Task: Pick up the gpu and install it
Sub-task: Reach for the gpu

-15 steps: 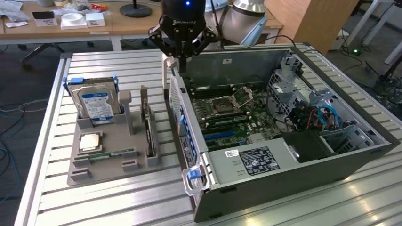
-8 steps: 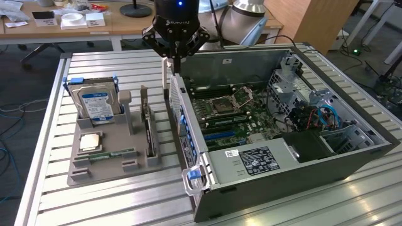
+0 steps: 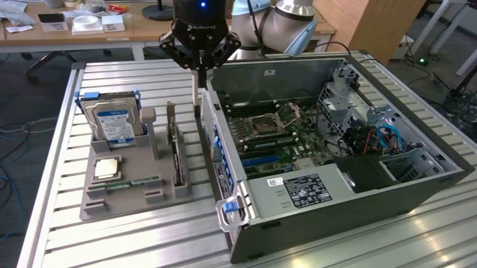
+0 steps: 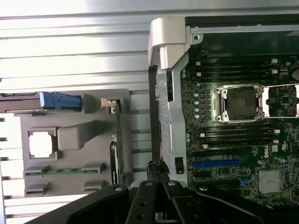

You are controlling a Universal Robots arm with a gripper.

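Note:
The gpu [image 3: 177,153] stands on edge in a slot of the grey parts holder [image 3: 97,204], its pale metal bracket at the far end. In the wrist view the gpu [image 4: 117,140] shows edge-on as a thin green strip. My gripper [image 3: 196,97] hangs above the narrow gap between the holder and the open computer case [image 3: 335,195], a little beyond the card's far end. Its long thin fingers are shut together with nothing between them. In the wrist view the gripper [image 4: 158,169] lies beside the case's rear wall. The motherboard [image 3: 276,139] has a blue slot [image 4: 217,164].
The holder also carries a blue-labelled hard drive [image 3: 113,124], a CPU [image 3: 108,167] and a RAM stick [image 3: 134,182]. Everything sits on a slatted metal table [image 3: 134,240]. Drive cages and cables [image 3: 372,139] crowd the case's side on the exterior view's right.

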